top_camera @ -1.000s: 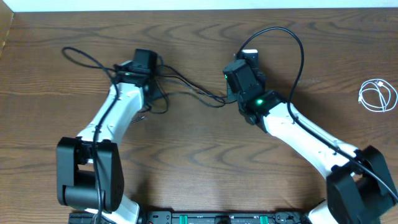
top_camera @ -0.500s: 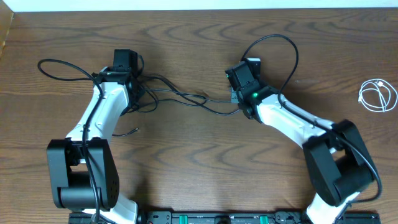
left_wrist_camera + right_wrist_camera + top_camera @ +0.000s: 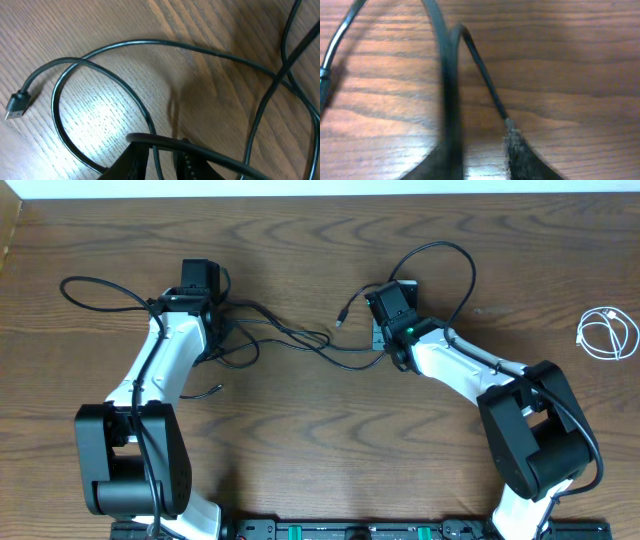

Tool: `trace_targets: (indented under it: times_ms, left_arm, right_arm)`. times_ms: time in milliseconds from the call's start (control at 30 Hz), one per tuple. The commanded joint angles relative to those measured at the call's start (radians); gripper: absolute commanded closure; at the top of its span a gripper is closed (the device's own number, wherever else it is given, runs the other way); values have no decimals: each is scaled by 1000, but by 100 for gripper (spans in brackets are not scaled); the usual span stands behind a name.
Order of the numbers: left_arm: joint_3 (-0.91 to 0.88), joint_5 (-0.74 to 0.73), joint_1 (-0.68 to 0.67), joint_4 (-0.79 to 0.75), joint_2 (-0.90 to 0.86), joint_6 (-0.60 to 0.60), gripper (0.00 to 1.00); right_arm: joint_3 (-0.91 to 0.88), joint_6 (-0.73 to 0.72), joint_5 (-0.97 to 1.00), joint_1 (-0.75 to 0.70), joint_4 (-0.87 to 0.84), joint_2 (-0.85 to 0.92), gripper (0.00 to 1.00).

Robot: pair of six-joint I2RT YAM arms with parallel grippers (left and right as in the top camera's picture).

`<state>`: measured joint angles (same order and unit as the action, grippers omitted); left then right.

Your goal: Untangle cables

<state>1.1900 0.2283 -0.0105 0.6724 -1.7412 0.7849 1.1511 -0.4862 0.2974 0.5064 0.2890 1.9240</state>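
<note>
- Seen from overhead, 2 white robot arms (image 3: 160,370) reached up from the bottom edge of a dark wooden table (image 3: 330,450). One pointed to the upper left and one to the upper centre, with the black cables (image 3: 300,336) strung between them.
- The black cables, 2 thin cords, ran from a loose snarl beside the left arm's head across to the right arm's head. They crossed near the middle of the frame, so they looked not yet separated.
- The arms stood well apart, probably so the cords lay drawn out in a line, where crossings are easier to read than in a heap.
- 1 small plug end (image 3: 343,315) lay free on the wood just left of the right arm's head.
- In the left wrist view, the left gripper (image 3: 164,159) sat at the bottom edge, fingers slightly parted with wood showing between them. A black cord passed through the gap and another lay over the tips, neither visibly pinched.
- A second plug (image 3: 15,106) rested at the left edge of that view, its cord curling in a wide loop.
- In the right wrist view, the right gripper (image 3: 482,150) had its fingers spread over bare wood. A blurred cord ran along the left finger, seemingly loose.
- The white cable (image 3: 607,335) lay coiled at the far right, well apart from the rest, likely already freed and set aside.
</note>
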Motion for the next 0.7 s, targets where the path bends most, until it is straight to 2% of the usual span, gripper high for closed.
trace_targets:
  times_ms: [0, 67, 167, 400, 567, 667]
  left_arm:
    - [5, -11, 7, 0, 2, 2, 71]
    - [5, -12, 7, -1, 2, 2, 62]
    - [5, -12, 7, -3, 2, 2, 41]
    - [5, -28, 7, -9, 2, -12, 14]
    - [5, -204, 6, -76, 2, -166, 8]
    - [5, -267, 3, -87, 2, -194, 7]
  right_arm:
    - [31, 45, -69, -8, 0, -74, 53]
    - [40, 55, -97, -8, 0, -109, 48]
    - [43, 54, -129, -8, -2, -170, 41]
    - [43, 53, -210, -8, -2, -250, 35]
    - [43, 53, -249, -8, 0, -249, 32]
    - [43, 10, -278, -6, 0, -249, 32]
